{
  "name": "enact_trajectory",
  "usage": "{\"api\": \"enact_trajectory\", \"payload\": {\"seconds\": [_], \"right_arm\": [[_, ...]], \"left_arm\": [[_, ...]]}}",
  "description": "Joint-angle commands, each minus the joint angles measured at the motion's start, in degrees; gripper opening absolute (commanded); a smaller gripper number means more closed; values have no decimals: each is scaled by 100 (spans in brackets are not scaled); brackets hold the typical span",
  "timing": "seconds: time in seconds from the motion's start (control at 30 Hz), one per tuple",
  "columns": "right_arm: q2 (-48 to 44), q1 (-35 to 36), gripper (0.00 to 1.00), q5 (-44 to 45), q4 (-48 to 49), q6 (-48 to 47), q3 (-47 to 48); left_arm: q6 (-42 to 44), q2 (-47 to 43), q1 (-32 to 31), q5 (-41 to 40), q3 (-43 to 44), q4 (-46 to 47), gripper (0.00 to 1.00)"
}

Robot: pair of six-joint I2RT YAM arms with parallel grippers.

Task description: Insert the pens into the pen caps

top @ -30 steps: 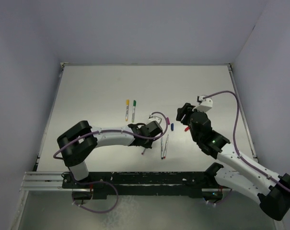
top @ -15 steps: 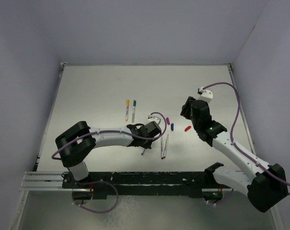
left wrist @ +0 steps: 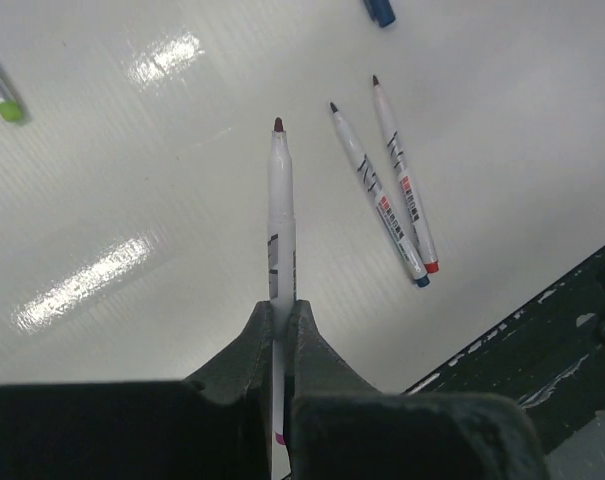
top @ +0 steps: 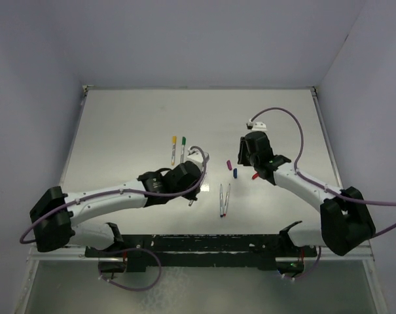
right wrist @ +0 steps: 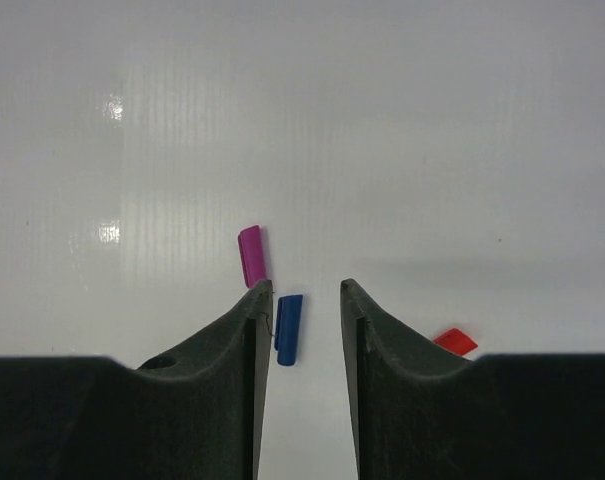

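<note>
My left gripper (left wrist: 280,302) is shut on a whitish pen (left wrist: 280,210) with a magenta band, and holds it above the table, its dark tip pointing forward. In the top view this gripper (top: 188,188) is left of two uncapped pens, a blue-ended one (left wrist: 377,200) and a red-ended one (left wrist: 405,180), lying side by side (top: 224,199). My right gripper (right wrist: 307,288) is open low over the caps. The blue cap (right wrist: 289,328) lies between its fingers by the left one. The magenta cap (right wrist: 251,256) lies just past the left fingertip. The red cap (right wrist: 454,342) lies to its right.
A yellow-capped pen (top: 173,149) and a green-capped pen (top: 182,150) lie side by side behind my left gripper. The black rail (top: 204,245) runs along the near edge. Walls close the back and both sides.
My left arm has swung back to the left, and its gripper has risen with the pen. My right gripper has moved left and now hangs over the blue and magenta caps.
</note>
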Motion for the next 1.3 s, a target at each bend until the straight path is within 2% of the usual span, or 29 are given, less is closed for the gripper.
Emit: {"api": "enact_trajectory", "payload": {"seconds": [0.0, 0.27, 0.63, 1.27], "right_arm": [[402, 5, 36, -345, 112, -427, 561], [1128, 7, 36, -819, 172, -567, 875], [1712, 106, 35, -992, 148, -571, 996], [2331, 275, 32, -697, -80, -423, 1262]], "left_arm": [[329, -655, -16, -201, -277, 512, 0], [381, -1178, -16, 97, -864, 1317, 0], [333, -1272, -16, 358, -1301, 2208, 0], [275, -1207, -15, 447, -1351, 2303, 0]]}}
